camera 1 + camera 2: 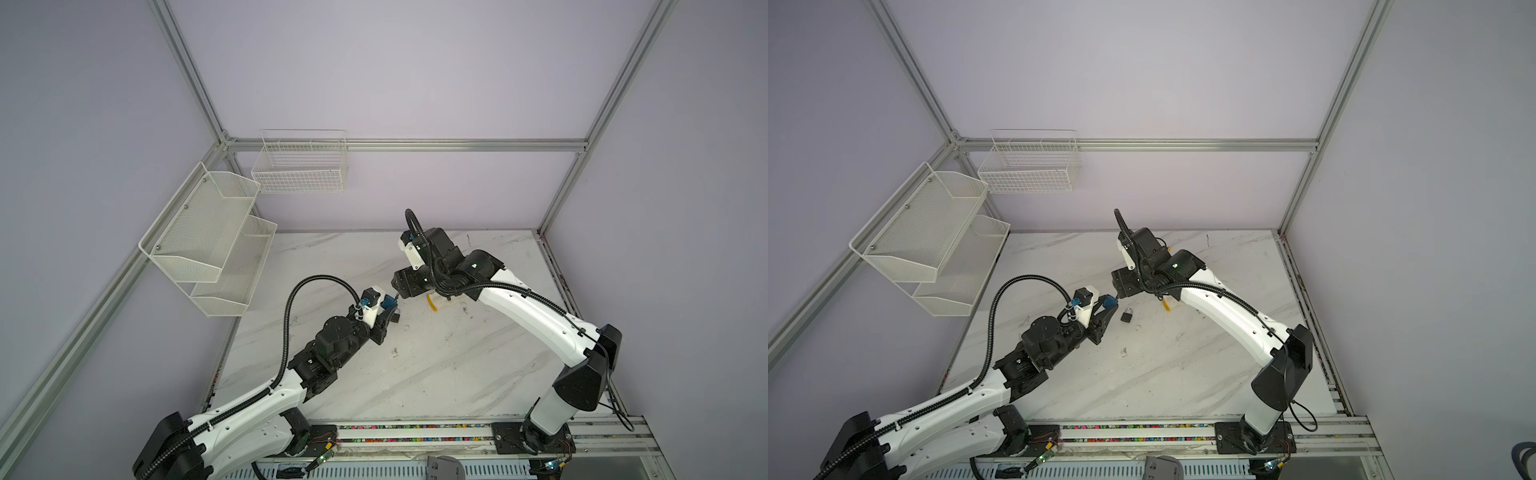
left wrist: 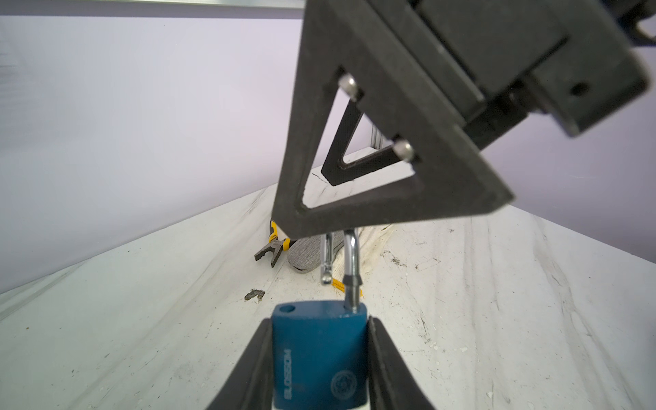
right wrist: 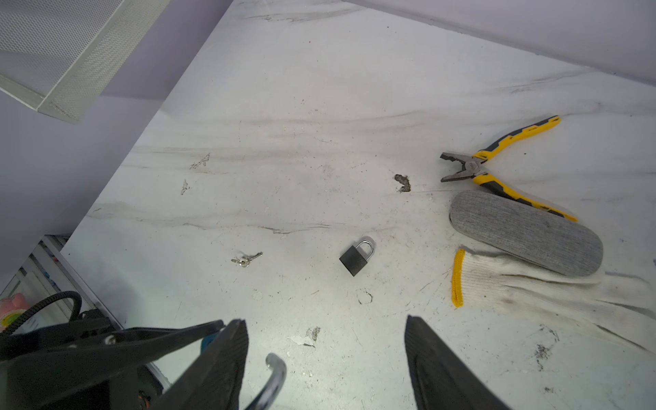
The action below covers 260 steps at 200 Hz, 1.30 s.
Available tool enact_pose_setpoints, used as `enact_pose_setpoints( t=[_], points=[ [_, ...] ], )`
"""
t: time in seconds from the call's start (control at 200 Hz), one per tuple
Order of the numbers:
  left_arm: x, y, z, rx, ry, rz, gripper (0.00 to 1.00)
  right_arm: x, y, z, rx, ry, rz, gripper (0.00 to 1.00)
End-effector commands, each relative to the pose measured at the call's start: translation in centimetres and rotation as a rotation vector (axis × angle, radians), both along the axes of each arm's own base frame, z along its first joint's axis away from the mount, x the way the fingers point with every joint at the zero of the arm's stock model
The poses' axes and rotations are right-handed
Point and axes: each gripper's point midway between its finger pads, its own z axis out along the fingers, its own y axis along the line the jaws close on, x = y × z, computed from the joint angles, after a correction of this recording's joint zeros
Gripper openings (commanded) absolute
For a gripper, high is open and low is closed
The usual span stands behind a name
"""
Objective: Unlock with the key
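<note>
Two padlocks show. The blue padlock [image 2: 319,355] is pinched by its sides in my left gripper [image 2: 319,321], above the middle of the desk [image 3: 284,106]. Its shackle [image 2: 349,262] is raised, with one leg out of its hole. My right gripper [image 3: 324,321] is spread wide, a finger on either side of the shackle's bend, not touching it. The keys [image 3: 246,260] lie toward the desk's left edge, apart from the black padlock [image 3: 356,258]. Pliers [image 3: 472,167], a grey case [image 3: 525,232] and a glove [image 3: 532,291] lie beyond.

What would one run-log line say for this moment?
left gripper: shut on blue padlock | shackle: open, one end out | right gripper: open, astride shackle | keys: on table
</note>
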Motion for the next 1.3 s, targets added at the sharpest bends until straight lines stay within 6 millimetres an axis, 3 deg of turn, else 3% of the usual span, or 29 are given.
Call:
enact_pose_setpoints(
  t=[0.0, 0.225, 0.415, 0.7, 0.97, 1.295],
  points=[
    [-0.1, 0.5, 1.7, -0.056, -0.084, 0.017, 0.00, 0.0, -1.5, -0.3, -0.066, 0.003, -0.015, 0.72],
    [-0.2, 0.9, 1.9, -0.067, -0.094, 0.029, 0.00, 0.4, -2.7, 0.0, -0.078, 0.006, -0.028, 0.72],
    [-0.3, 0.8, 2.3, -0.080, -0.106, 0.019, 0.00, -0.6, -2.5, 0.3, -0.052, 0.015, 0.028, 0.72],
    [-0.9, 0.0, 2.7, -0.071, -0.129, -0.041, 0.00, 0.3, -2.9, 3.8, -0.010, -0.063, -0.018, 0.73],
    [-0.9, 0.0, 3.2, -0.078, -0.140, -0.036, 0.00, 0.0, -1.2, 2.1, 0.002, -0.008, 0.047, 0.73],
    [-0.9, 0.0, 3.5, -0.085, -0.165, -0.036, 0.00, -1.0, -2.0, 0.9, -0.028, 0.020, 0.061, 0.75]
  ],
)
